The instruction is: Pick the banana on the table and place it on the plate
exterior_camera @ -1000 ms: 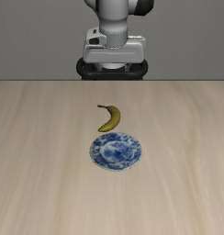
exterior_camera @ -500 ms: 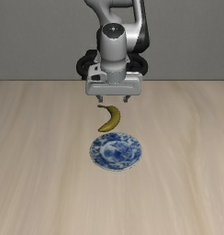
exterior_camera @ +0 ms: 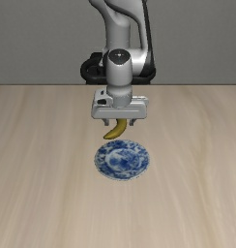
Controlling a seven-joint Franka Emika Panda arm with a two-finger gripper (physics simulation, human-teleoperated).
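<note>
A yellow banana [exterior_camera: 115, 132] lies on the wooden table [exterior_camera: 43, 165], just behind a blue-and-white patterned plate [exterior_camera: 122, 159]. My gripper [exterior_camera: 118, 120] has come down right over the banana, and its hand covers the fruit's upper half. The fingers stand apart on either side of the banana, so the gripper is open. Only the banana's lower curved end shows below the hand. The plate has nothing on it.
The robot's dark base [exterior_camera: 91, 70] stands at the table's far edge, in front of a grey wall. Bare light wood stretches to both sides of the plate and in front of it.
Over the last second the arm has reached forward and dropped from high at the back to just above the table, so the hand now covers the banana's top. Banana and plate have not moved.
</note>
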